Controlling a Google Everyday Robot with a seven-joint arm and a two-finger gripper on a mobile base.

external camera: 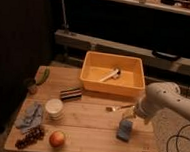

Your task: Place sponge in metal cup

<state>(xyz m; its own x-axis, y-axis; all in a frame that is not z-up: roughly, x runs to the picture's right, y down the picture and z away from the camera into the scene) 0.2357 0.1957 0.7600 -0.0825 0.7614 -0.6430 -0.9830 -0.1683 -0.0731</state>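
You have not got far with this one: the sponge [125, 130] lies on the bench [93, 133] directly under the pincer [130, 115], and nothing shows it lifted. The pincer hangs just above the sponge's upper edge with its jaws released and spread wide, gripping nothing as far as you can make out; the tips do not yet touch the sponge. The metal cup [31, 85] stands well apart from the pincer, at the opposite end of the bench, a small dark shape beside a green object [44, 76], and it looks empty of any sponge. Between the pincer and that cup sit the white cup [54, 108] and a dark bar [71, 93], with the light blue cloth [30, 116] nearer the cup, so do not confuse them. Close to the pincer, on its cup-ward side, lies a small golden utensil [116, 108]. By my reading, the whole job remains: closing on the sponge, lifting it, carrying it across the bench, and dropping it into the metal cup.
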